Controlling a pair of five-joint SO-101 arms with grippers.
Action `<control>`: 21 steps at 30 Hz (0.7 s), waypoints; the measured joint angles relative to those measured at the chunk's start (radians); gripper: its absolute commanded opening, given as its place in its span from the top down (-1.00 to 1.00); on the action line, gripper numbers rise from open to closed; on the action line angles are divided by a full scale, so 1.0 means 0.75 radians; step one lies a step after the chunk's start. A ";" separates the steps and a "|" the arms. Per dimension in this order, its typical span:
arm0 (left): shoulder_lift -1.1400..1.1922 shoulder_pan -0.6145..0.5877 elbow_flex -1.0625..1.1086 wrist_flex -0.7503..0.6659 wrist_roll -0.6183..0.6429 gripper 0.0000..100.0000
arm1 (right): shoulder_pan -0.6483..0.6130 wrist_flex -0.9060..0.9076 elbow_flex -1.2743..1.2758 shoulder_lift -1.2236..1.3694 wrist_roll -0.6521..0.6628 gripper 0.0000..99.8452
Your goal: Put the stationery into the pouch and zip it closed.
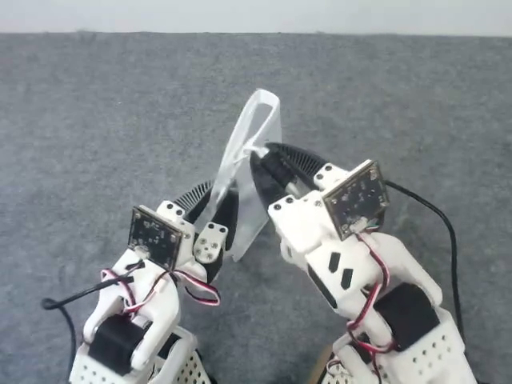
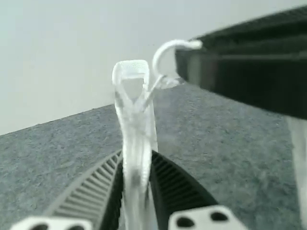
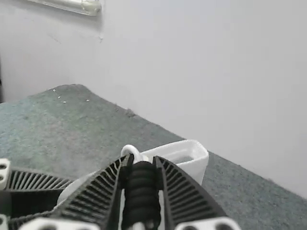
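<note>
A clear soft-plastic pouch (image 1: 250, 144) stands upright mid-frame above the grey felt counter (image 1: 96, 120), its lower edge pinched tight in the left hand (image 1: 216, 202). Just right of centre, the right hand (image 1: 268, 166) is clamped on a black ribbed cylinder (image 3: 141, 191) at the pouch's upper edge beside a white zip-pull loop (image 2: 165, 52). The zip is being drawn closed, and is already partly shut.

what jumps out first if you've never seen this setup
The clear pouch catches the eye first, held upright in the air above the grey table between the two arms. The left gripper is clamped on its lower part. The right gripper, close against the pouch's upper part, is closed on a black ribbed item.
</note>
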 measured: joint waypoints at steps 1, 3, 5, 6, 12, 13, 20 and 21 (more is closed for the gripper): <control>0.000 0.008 0.000 0.006 -0.008 0.98 | 0.012 -0.031 0.020 0.000 0.000 0.99; -0.002 0.018 -0.002 0.020 -0.084 0.98 | 0.047 -0.106 0.065 0.002 -0.006 0.99; -0.002 0.020 -0.002 0.033 -0.135 0.98 | 0.086 -0.180 0.100 0.004 -0.051 0.99; -0.002 0.023 -0.002 0.035 -0.143 0.98 | 0.104 -0.215 0.119 0.004 -0.065 0.99; -0.002 0.023 -0.004 0.035 -0.160 0.98 | 0.186 -0.344 0.192 0.014 -0.082 0.99; -0.002 0.023 -0.004 0.035 -0.160 0.98 | 0.196 -0.358 0.192 0.039 -0.082 0.99; 0.000 0.023 -0.006 0.035 -0.160 0.98 | 0.264 -0.526 0.190 0.264 -0.094 0.99; 0.002 0.023 -0.006 0.035 -0.160 0.98 | 0.274 -0.552 0.190 0.291 -0.094 0.99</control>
